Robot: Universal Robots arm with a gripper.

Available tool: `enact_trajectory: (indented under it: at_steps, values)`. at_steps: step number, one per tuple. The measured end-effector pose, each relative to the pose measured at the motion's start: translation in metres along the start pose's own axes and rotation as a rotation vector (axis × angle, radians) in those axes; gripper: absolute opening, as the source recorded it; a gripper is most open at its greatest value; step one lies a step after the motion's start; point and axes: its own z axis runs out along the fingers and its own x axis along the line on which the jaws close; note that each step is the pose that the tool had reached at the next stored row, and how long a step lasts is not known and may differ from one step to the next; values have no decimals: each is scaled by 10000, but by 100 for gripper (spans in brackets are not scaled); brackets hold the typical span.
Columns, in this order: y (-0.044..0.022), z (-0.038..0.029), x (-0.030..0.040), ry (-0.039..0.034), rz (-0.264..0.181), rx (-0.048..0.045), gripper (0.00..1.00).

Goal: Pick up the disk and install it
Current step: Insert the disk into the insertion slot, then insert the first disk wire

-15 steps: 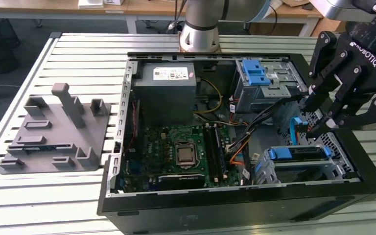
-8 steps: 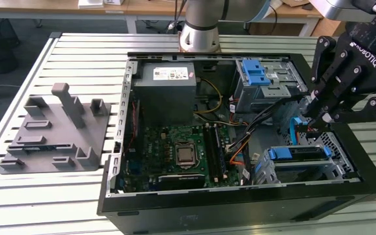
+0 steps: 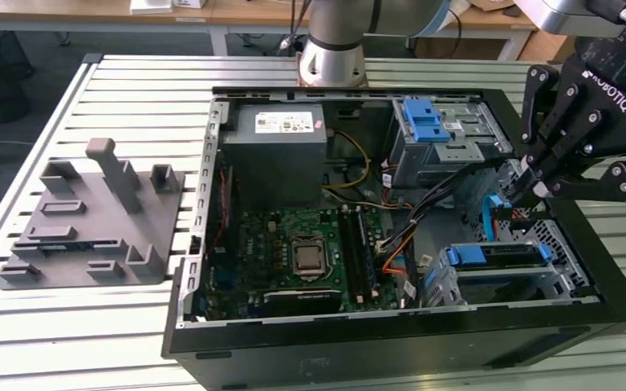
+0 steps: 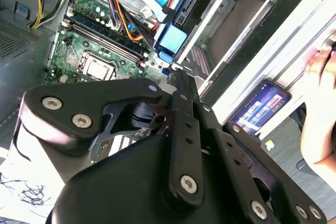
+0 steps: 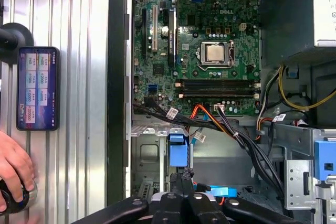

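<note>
The disk [image 3: 498,254] stands on edge in the metal bay at the corner of the open computer case [image 3: 199,244] on the exterior view's right, its blue carrier bracket showing at both ends. My black gripper [image 3: 522,195] hangs over that corner. In the first wrist view its two fingers lie close together, and the gripper [image 5: 182,174] ends right at the disk's blue tab [image 5: 177,150]. I cannot tell whether they touch. In the second wrist view the gripper [image 4: 176,74] points at the same end of the disk [image 4: 172,40].
Black, orange and blue cables [image 3: 443,195] run beside the bay. The case also holds the motherboard [image 3: 297,248], a grey box with a white sticker [image 3: 280,134] and a cage with a blue latch [image 3: 433,130]. A grey fixture [image 3: 85,220] lies left. A phone [image 5: 37,87] and a person's hand [image 5: 13,169] are outside the case.
</note>
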Motion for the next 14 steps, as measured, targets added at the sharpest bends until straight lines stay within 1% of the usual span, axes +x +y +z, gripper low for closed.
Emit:
enact_trajectory:
  at_steps: [5, 7, 10, 12, 14]
  values:
    - [0, 3, 0, 0, 1, 3, 11]
    - [0, 7, 0, -2, 0, 19, 11]
    - [-1, 18, 1, -1, 0, 56, 11]
    - [-1, 23, 2, -2, 1, 103, 11]
    - [-2, 22, 2, -1, -1, 115, 11]
